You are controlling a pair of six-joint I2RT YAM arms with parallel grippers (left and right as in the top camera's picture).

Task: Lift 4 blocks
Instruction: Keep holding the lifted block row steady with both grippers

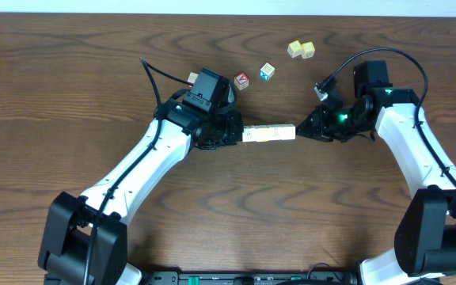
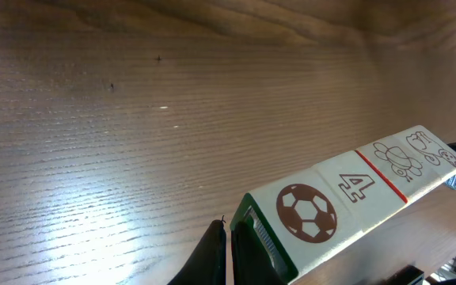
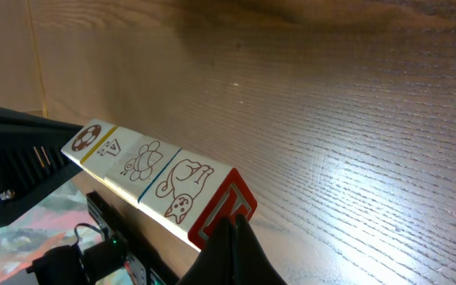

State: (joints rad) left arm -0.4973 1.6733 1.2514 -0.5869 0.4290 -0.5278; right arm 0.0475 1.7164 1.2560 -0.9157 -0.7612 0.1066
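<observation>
The four blocks [image 1: 269, 133] run end to end in one row mid-table [image 1: 70, 79], left gripper [image 1: 237, 134] at its left end, right gripper [image 1: 301, 131] at its right. Behind lies a lone cube [image 1: 242, 81], a second cube [image 1: 267, 71] near its right, and a cube pair [image 1: 301, 50] farther back-right.

A brown wood-grain table [image 1: 54, 79] spans the view — bright light glares off its surface up close.

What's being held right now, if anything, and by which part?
The row of four blocks, squeezed by its two end faces: the closed left end effector presses the soccer-ball end, the closed right end effector the cat end.
</observation>
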